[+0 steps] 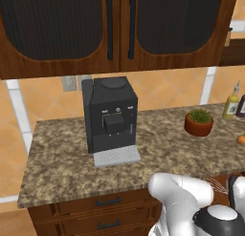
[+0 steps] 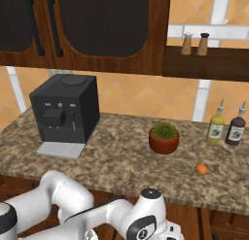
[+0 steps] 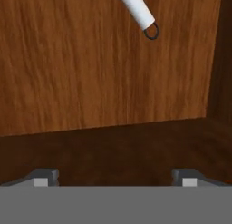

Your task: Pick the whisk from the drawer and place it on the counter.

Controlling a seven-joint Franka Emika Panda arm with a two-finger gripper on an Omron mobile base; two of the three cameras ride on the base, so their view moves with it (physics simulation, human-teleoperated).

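We find no brand name or readable writing anywhere: the black coffee machine (image 1: 111, 114) shows only small pale dots and buttons on its front, and the labels on the yellow bottle (image 2: 216, 128) and the dark bottle (image 2: 236, 128) are too small for us to read.

Through the hand view we look down onto the wooden floor of the drawer (image 3: 90, 64). The whisk (image 3: 138, 11) lies there near the top edge of that view; we see only the pale end of its handle, finishing in a small dark ring, with the rest cut off by the frame. The gripper (image 3: 116, 177) is released — its two finger tips stand wide apart at the bottom corners, with nothing between them, well apart from the whisk. A darker drawer wall runs down the right side of that view, and a shadowed band crosses below the lit floor.

On the counter (image 1: 62, 168) we see broad bare granite in front of and to the left of the coffee machine. Between the machine's grey tray and the potted plant (image 2: 164, 138) lies another open stretch. A small orange fruit (image 2: 201, 169) sits near the counter's front edge — beside the plant, apart from it. Two shakers (image 2: 194, 43) stand on a dark shelf above.
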